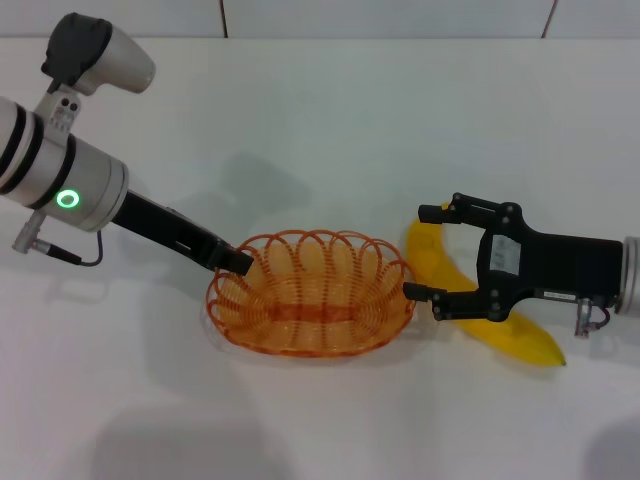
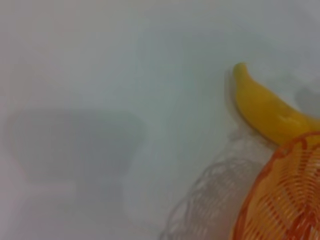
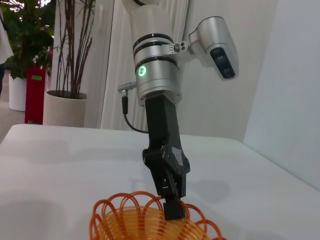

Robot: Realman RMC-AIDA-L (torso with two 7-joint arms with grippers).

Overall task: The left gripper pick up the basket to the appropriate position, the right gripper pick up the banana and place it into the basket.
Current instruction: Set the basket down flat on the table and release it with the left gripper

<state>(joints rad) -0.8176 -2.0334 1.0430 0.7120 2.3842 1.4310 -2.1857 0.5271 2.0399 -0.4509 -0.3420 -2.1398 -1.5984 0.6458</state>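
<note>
Orange wire: the basket (image 1: 310, 297) sits on the white tabletop (image 1: 330, 120), an open looped bowl, see-through, nothing inside it yet.
Left tool: my left tool (image 1: 238, 262) is down at the basket's rim on my left side, its black tip pressed together on a wire loop — I read this as a pinch on the rim, the only part of such a bowl thin enough to hold. The right wrist view shows the left tool (image 3: 174, 209) meeting the top of the loops.
Basket's state: its base looks to rest on the tabletop; I cannot tell whether it is lifted at all.
Banana: the banana (image 1: 480, 310) lies flat on the tabletop just beside the basket on my right, one end near the rim, the other pointing away toward me.
Right tool: my right tool (image 1: 425, 252) has its fingers spread wide, held nearly level above the banana, pointing toward the basket.
Contact: I cannot tell whether the fingers touch the fruit.
Next, as I judge it: open my left tool and let go of the basket's rim.
</note>
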